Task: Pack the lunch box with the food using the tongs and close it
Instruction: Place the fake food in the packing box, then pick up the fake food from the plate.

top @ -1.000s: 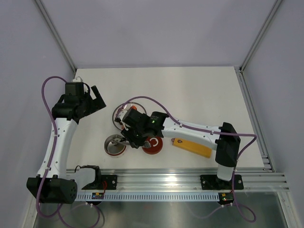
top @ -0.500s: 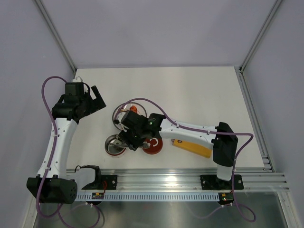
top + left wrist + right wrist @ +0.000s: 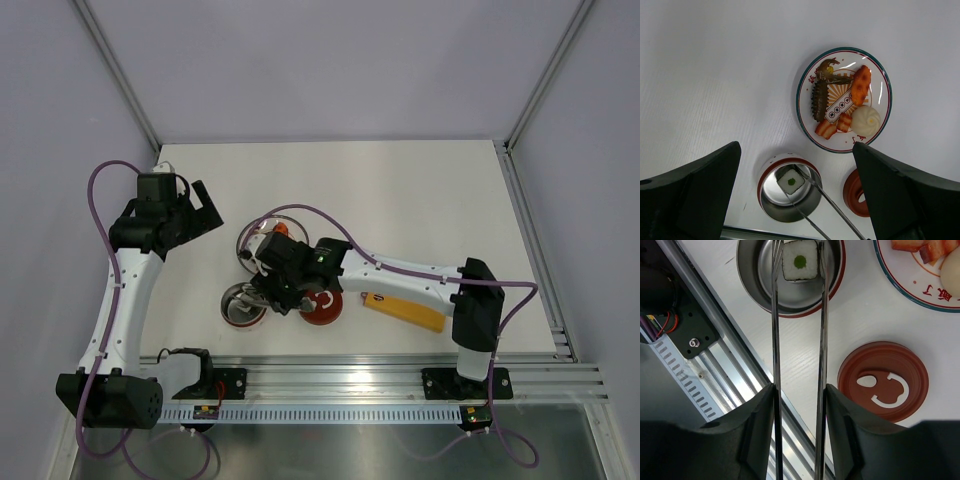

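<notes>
The right end effector (image 3: pixel 799 405) grips the tongs (image 3: pixel 775 330), whose tips flank a white roll (image 3: pixel 800 261) lying in the open lunch box (image 3: pixel 751 275) near the counter's (image 3: pixel 855 325) front edge. The lid (image 3: pixel 883 381) lies beside it, curl mark up. More food (image 3: pixel 845 100) sits on the plate (image 3: pixel 798 95). The left end effector (image 3: pixel 203 210) hangs wide open, well apart.

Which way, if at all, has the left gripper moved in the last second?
No. The left gripper stays by the far left corner of the table, unmoved.
</notes>
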`<state>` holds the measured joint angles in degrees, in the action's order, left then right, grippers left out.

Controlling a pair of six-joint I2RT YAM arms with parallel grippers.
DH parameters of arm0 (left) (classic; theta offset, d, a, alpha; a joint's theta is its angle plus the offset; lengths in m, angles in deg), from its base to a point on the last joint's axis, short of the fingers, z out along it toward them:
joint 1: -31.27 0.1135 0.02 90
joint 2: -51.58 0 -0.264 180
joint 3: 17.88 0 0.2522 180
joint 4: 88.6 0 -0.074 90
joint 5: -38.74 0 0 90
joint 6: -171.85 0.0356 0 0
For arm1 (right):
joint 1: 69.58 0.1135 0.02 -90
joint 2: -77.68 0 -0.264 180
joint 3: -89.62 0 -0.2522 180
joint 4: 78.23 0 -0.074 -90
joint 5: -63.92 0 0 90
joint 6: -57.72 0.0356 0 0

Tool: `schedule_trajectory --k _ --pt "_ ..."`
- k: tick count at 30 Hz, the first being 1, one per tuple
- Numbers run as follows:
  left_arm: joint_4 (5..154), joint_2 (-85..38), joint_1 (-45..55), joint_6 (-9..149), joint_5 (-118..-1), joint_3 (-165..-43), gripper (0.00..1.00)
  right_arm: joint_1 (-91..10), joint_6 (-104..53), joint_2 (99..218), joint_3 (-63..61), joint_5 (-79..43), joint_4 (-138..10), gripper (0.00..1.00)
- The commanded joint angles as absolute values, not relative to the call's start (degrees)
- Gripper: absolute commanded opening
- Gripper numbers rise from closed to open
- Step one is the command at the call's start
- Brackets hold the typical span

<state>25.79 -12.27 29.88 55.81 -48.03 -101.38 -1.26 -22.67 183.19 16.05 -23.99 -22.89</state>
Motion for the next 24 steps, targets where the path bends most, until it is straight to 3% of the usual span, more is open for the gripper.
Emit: schedule_trajectory --k 1,13,24 --pt "27.37 -11.61 30.22 55.66 -47.74 -101.25 0.99 -0.58 -23.40 177.79 17.78 -25.73 -25.71 0.49" --pt "27.02 -11.87 30.22 55.84 -46.95 -102.48 0.99 -0.76 -23.32 173.39 18.83 -35.04 -24.65 0.29" --pt "26.84 -11.87 30.22 56.10 -46.51 -102.66 0.99 -6.55 -16.64 177.43 21.91 -37.69 -21.40 0.33"
